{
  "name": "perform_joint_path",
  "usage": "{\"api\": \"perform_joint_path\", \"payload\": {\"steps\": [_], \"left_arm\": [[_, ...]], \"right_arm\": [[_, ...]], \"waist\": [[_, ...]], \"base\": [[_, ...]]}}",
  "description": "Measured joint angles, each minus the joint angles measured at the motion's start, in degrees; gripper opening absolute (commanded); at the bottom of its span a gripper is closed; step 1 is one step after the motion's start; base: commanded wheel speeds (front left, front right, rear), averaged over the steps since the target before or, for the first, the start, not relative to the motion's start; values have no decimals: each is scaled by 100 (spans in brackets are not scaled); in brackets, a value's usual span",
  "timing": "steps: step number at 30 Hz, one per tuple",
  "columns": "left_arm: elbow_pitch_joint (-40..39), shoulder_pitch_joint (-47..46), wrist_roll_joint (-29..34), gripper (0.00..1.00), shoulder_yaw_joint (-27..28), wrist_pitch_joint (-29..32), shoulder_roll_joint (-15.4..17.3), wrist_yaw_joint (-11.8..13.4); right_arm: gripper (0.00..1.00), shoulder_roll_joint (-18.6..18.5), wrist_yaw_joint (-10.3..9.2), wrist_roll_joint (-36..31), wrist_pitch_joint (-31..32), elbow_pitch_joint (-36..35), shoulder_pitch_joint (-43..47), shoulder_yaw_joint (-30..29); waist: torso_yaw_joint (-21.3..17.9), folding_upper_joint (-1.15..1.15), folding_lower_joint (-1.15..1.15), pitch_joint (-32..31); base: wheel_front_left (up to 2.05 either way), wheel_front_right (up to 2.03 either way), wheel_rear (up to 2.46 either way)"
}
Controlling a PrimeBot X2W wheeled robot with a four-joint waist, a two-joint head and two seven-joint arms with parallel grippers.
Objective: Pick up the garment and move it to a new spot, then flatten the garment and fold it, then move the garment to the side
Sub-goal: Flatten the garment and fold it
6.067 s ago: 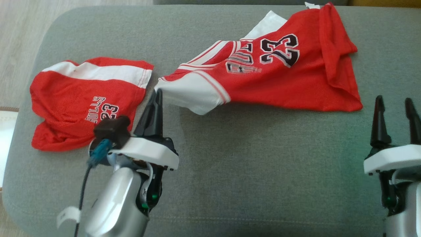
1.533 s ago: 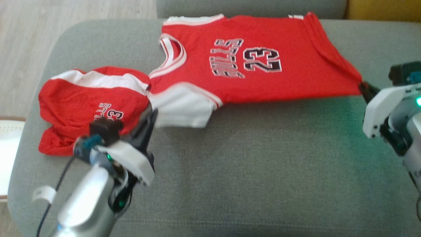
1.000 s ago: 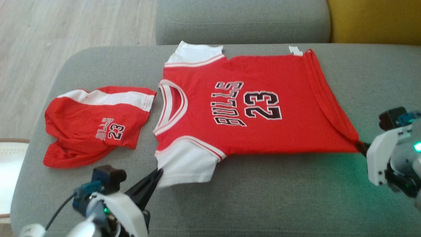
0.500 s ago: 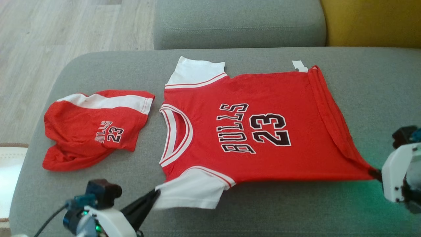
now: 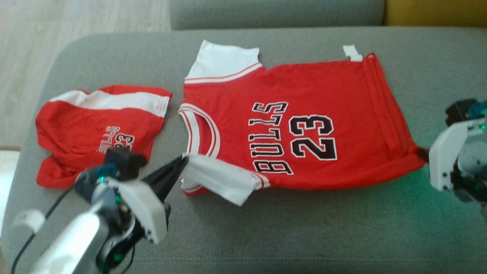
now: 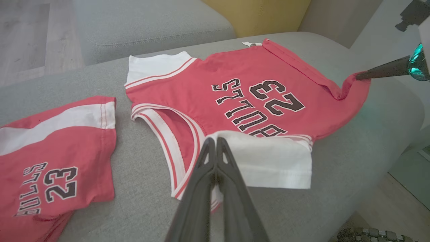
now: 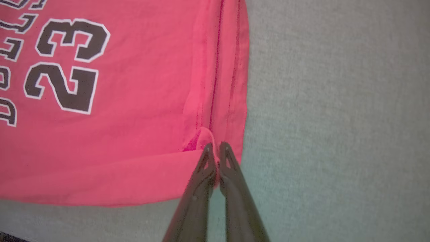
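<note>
Red jersey [image 5: 304, 91] lies face up on the grey cushion [image 5: 304, 236], just beside the red shorts [image 5: 95, 125]. The left gripper [image 5: 184, 160] is clamped on the near white sleeve [image 5: 217, 179] and the right gripper [image 5: 420, 153] pinches the near hem corner. Looks like the fold. Carry both corners part way in toward the middle together, level and taut.

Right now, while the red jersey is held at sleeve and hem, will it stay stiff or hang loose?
Probably floppy: the jersey folds where its white sleeve is lifted. Likely light: small pinches in the jaws hold it.
</note>
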Motion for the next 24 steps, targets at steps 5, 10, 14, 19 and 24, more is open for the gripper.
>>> {"api": "perform_joint_path", "payload": {"steps": [5, 10, 14, 19, 24], "left_arm": [[609, -689, 80, 0, -158, -58, -193, -146], [1141, -1249, 193, 0, -319, -240, -305, -214], [1518, -1529, 193, 0, -370, -463, -485, -253], [1978, -1774, 225, 0, -459, -756, -631, -257], [2395, -1964, 365, 100, -510, -1058, -790, -241]], "right_arm": [[0, 199, 0, -494, -31, 255, -431, -166], [0, 372, 0, -818, -231, 547, -839, -385], [0, 456, 0, -968, -386, 730, -1077, -457], [0, 564, 0, -1048, -530, 950, -1194, -471], [100, 617, 0, -1059, -686, 1098, -1289, -407]], "waist": [[25, 0, 0, 319], [55, 0, 0, 651], [76, 0, 0, 865], [66, 0, 0, 1025], [30, 0, 0, 1076]], "base": [[0, 0, 0], [0, 0, 0], [0, 0, 0], [0, 0, 0], [0, 0, 0]]}}
